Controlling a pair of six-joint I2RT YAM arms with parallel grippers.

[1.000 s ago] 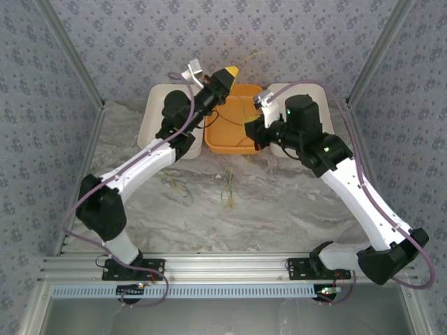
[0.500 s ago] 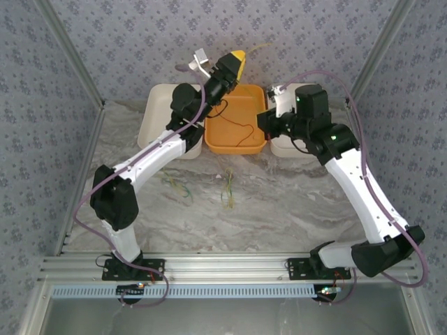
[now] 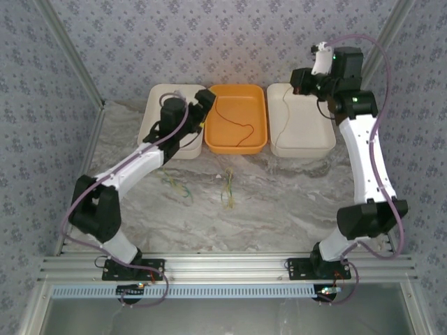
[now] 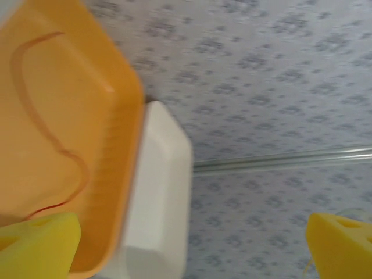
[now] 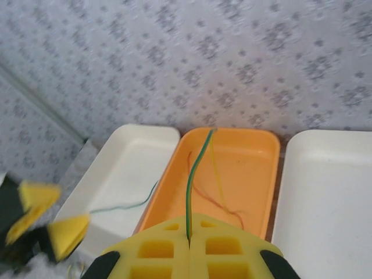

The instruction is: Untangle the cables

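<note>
My right gripper is raised high at the back right, above the right white tray. It is shut on a dark green cable, whose far part is a thin yellow strand. That strand hangs down into the right tray. A dark red cable lies curled in the orange tray. Another green cable lies in the left white tray. My left gripper is open between the left and orange trays, with nothing between its fingers.
Two small bundles of light green and yellow cables lie on the marble table in front of the trays. The patterned back wall stands close behind the trays. Metal frame posts flank both sides.
My right gripper has risen and swung to the back right, carrying its cable over to the right tray. My left gripper has come down from above the orange tray and opened.
</note>
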